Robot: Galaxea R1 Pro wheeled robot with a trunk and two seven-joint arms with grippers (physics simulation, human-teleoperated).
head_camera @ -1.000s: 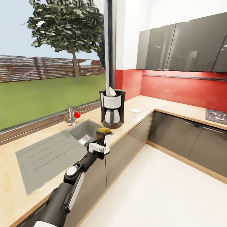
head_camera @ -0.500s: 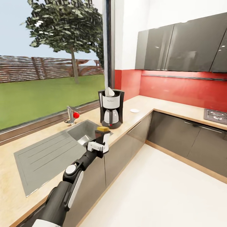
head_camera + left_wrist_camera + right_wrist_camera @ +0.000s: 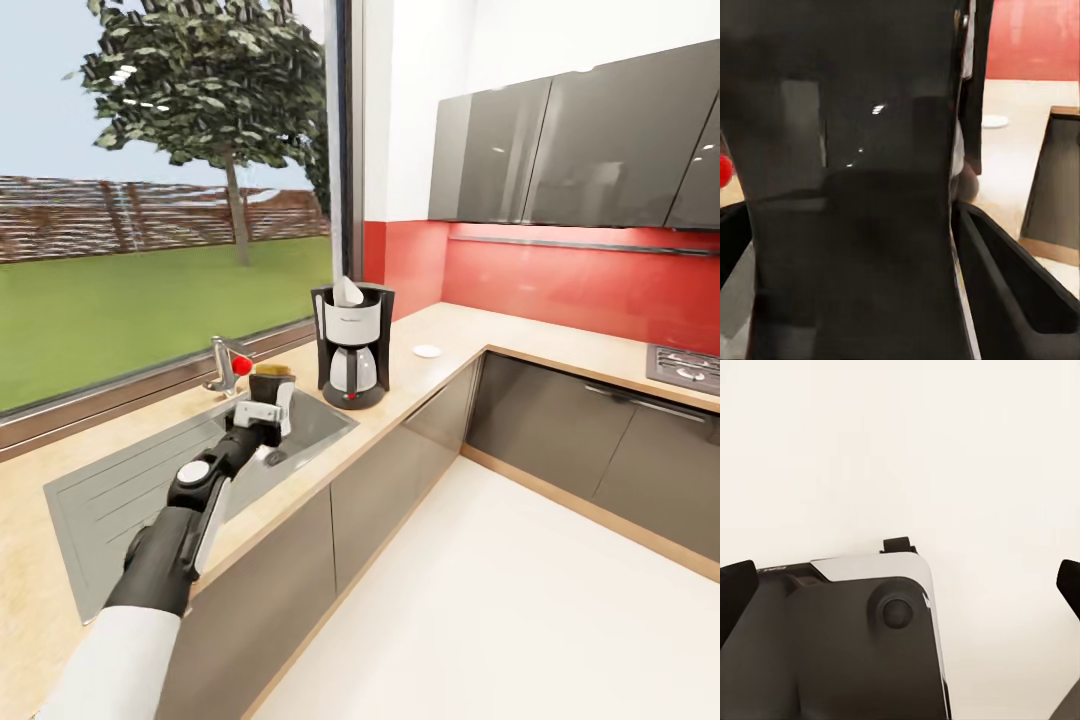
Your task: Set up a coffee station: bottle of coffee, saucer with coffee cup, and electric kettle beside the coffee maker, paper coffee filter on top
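Dark-glassed, the bottle of coffee [image 3: 270, 386] is riding clenched in the left gripper [image 3: 262, 412] above the sink [image 3: 150, 490] beside the coffee maker [image 3: 353, 343], risking a drop into the basin if lowered early.

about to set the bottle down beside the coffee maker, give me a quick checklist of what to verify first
1. Dark coffee bottle with yellow lid held in the left gripper: ok.
2. Bottle upright: ok.
3. Bottle over countertop: not ok, it hangs over the steel sink.
4. Black coffee maker standing on the wooden countertop: ok.
5. White paper filter on top of the maker: ok.
6. Bare counter beside the maker: ok.
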